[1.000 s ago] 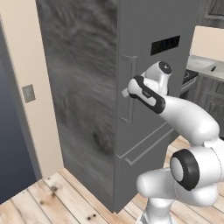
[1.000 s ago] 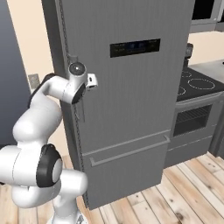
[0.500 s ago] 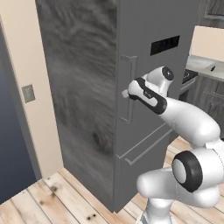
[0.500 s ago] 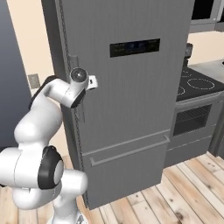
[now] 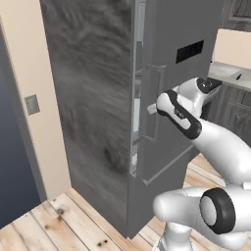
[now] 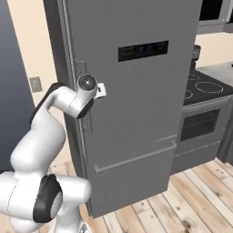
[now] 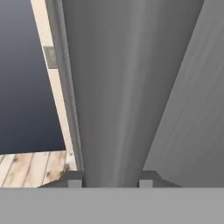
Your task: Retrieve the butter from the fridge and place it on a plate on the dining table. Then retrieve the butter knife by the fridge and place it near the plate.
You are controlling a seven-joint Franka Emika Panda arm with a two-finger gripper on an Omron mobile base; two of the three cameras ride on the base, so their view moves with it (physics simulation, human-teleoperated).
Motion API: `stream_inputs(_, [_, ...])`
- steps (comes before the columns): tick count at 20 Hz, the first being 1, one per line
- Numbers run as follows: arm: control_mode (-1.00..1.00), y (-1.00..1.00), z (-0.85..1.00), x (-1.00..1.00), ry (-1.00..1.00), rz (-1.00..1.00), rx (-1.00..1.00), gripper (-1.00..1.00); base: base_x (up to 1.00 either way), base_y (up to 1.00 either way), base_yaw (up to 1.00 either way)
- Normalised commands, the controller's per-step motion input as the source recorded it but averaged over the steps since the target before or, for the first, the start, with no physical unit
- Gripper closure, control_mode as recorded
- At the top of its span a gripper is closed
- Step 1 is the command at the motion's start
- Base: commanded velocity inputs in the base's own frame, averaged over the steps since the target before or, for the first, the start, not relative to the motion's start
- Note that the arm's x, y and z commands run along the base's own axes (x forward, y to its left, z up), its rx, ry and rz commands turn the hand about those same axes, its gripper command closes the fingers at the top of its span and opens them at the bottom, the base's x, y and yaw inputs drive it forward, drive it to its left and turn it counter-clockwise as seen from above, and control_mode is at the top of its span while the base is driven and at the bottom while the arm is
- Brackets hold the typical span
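The fridge [image 6: 136,104] stands barely ajar, tall and grey beside the stove [image 6: 205,91] — the butter is presumably inside, not yet seen. The gripper [image 5: 153,109] sits at the vertical bar handle [image 7: 113,87], fingertips [image 7: 74,181] on either side of the bar, pinching it. To open well, pull along the door's arc, wrist following the hinge — a straight tug risks slipping off.

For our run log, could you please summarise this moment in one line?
phase: opening fridge | gripper: shut on handle | door: barely ajar | butter: not retrieved
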Motion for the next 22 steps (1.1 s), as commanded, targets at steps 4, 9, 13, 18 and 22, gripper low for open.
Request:
stream_inputs(4, [-1.00, -0.91, 0.00, -1.00, 0.07, 0.00, 0.00, 1.00, 0.00, 0.00, 0.00])
stream_inputs(9, [-1.00, -1.00, 0.00, -1.00, 0.15, 0.00, 0.00, 1.00, 0.00, 0.00, 0.00])
stream_inputs(13, [-1.00, -1.00, 0.00, -0.96, 0.20, 0.00, 0.01, 1.00, 0.00, 0.00, 0.00])
stream_inputs(18, [-1.00, -0.32, 0.03, -0.55, 0.07, -0.03, 0.00, 1.00, 0.00, 0.00, 0.00])
stream_inputs(22, [-1.00, 0.00, 0.04, -0.39, 0.00, -0.03, -0.02, -1.00, 0.00, 0.00, 0.00])
